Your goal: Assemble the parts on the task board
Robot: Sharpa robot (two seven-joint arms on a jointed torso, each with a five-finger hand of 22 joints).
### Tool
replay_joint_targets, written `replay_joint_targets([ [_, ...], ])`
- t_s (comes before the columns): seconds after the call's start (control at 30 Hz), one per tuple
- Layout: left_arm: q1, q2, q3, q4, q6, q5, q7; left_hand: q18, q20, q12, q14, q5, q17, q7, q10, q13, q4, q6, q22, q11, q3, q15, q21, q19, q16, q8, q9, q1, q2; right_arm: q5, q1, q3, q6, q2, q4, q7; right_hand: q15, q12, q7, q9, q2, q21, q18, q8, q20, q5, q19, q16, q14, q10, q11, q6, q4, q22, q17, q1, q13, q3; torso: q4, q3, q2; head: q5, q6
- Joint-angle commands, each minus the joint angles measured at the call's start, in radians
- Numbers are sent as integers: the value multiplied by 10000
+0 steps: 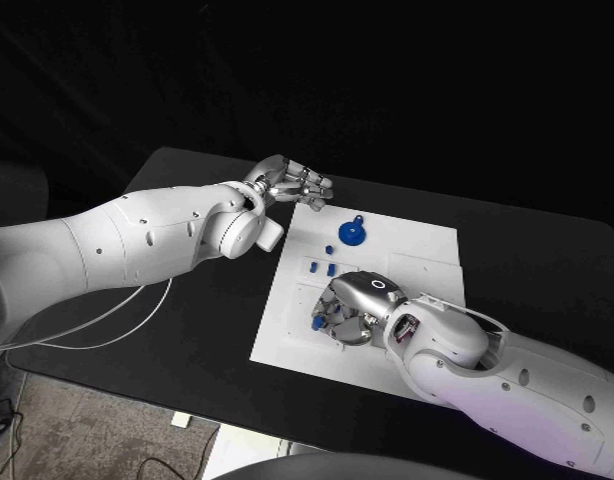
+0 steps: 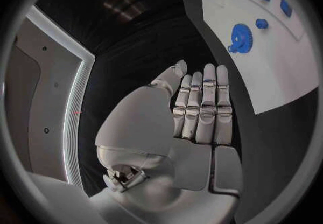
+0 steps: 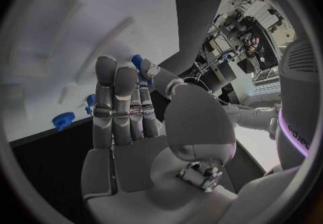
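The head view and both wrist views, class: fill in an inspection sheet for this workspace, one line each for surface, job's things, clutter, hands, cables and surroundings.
Surface: black table, with the white task board in its middle.
Job's things: a blue gear lies on the board's far part; small blue parts lie nearer the middle; another blue part sits in the right hand's fingers.
Clutter: nothing seen.
Hands: left hand hovers off the board's far left corner, fingers straight and together, holding nothing; right hand is down over the board's near part, holding a blue part.
Cables: a white cable runs under the left arm.
Surroundings: dark backdrop, grey floor.
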Motion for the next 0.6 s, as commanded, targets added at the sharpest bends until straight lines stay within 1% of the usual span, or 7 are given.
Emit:
replay_joint_targets([
  [0.03,13,-1,8,26,123,18,49,115,71,-55,-51,-56,-12,46,-57,3,55,-49,-9,-9,-13,-4,15,-21,-37,-33,14,99,-4,-100,-12,-6,232,17,-22,-35,-67,-14,-3,48,102,-3,137,36,-60,31,360,-28,0,22,15,53,17,0,17,36,12,30,4,1,7,6,7],
  [0.17,13,-10,8,31,126,11,47,115,71,-55,-51,-56,-12,46,-57,3,55,-49,-9,-9,-13,-4,15,-21,-37,-33,14,99,-4,-113,-12,-6,227,47,-61,-48,-67,-14,-3,48,102,-3,137,36,-60,31,360,-28,0,22,15,53,17,0,17,36,12,30,10,1,0,5,-12],
  [0.3,13,-14,8,35,134,9,45,115,71,-55,-51,-56,-12,46,-57,3,55,-49,-9,-9,-13,-4,15,-21,-37,-33,14,99,-4,-119,-15,-6,221,82,-109,-49,-68,-14,-2,46,118,-4,125,35,-65,30,361,-37,-1,18,16,49,14,1,23,46,12,5,3,-1,1,9,2],
  [0.6,13,-18,8,36,144,6,41,115,71,-55,-51,-56,-12,46,-57,3,55,-49,-9,-9,-13,-4,15,-21,-37,-33,14,99,-4,-123,-34,-6,204,132,-140,-35,-68,-14,-2,46,118,-4,125,35,-65,30,361,-37,-1,18,16,49,14,1,23,46,12,5,4,3,8,15,-11],
])
